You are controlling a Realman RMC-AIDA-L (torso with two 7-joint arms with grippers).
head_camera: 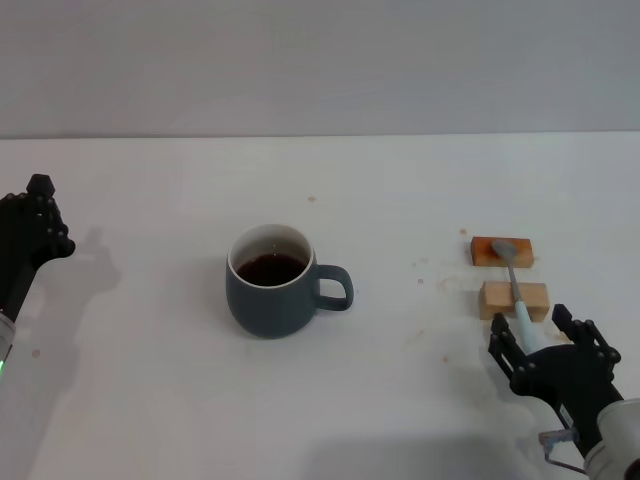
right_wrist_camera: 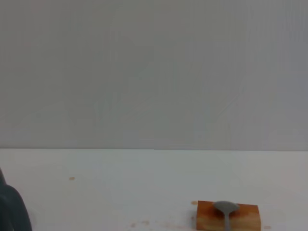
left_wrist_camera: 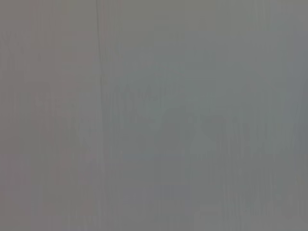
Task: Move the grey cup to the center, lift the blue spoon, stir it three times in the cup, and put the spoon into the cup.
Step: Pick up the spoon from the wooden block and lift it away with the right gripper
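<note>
The grey cup stands on the white table at the centre, handle toward my right side, with dark liquid inside. Its edge shows in the right wrist view. The blue spoon lies across two wooden blocks, with its metal bowl on the far block and its pale handle pointing toward me. Its bowl shows in the right wrist view. My right gripper is open, low at the table, with its fingers on either side of the handle's near end. My left gripper is shut and empty at the far left.
The far wooden block, which also shows in the right wrist view, and the near block hold the spoon off the table. Small reddish specks dot the table near the blocks. The left wrist view shows only a plain grey surface.
</note>
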